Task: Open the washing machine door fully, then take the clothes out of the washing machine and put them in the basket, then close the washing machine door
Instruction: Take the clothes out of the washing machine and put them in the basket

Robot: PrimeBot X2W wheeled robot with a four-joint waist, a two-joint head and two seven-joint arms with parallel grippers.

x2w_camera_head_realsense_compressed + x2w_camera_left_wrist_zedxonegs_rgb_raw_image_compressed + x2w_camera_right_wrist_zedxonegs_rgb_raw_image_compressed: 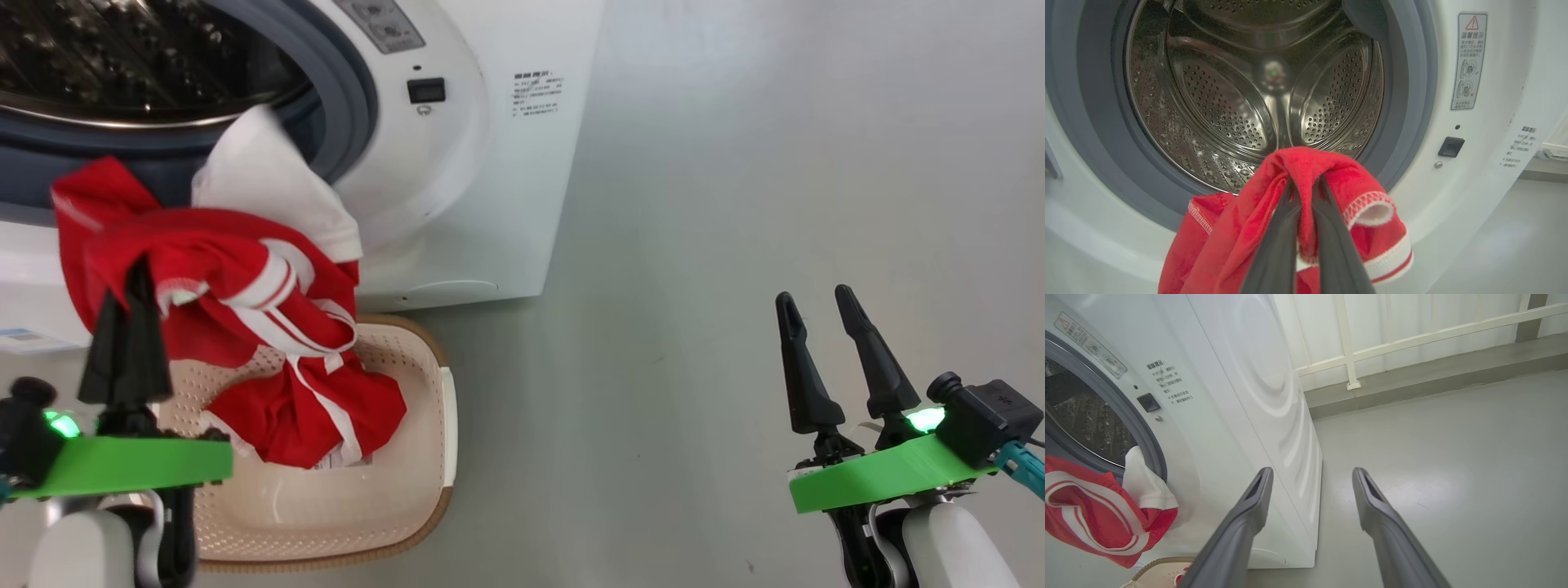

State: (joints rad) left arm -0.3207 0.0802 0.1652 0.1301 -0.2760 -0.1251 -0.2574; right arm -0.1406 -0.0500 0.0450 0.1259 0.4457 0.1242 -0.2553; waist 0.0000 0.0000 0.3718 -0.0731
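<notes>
The take-out step is in hand: the left gripper (126, 282) is clamped shut on a fold of the red clothes (237, 269), held in front of the washing machine (457, 204) mouth, with their lower end hanging into the basket (447, 425) near its washer-side edge. The next move likely calls for lowering over the basket's middle and letting go. The right gripper (812, 296) is spread wide and empty over the floor (735, 204), well apart. The drum (1229, 106) looks bare, but cloth hides its lowest front part. The basket's left edge is covered, and how the door stands I cannot tell.
</notes>
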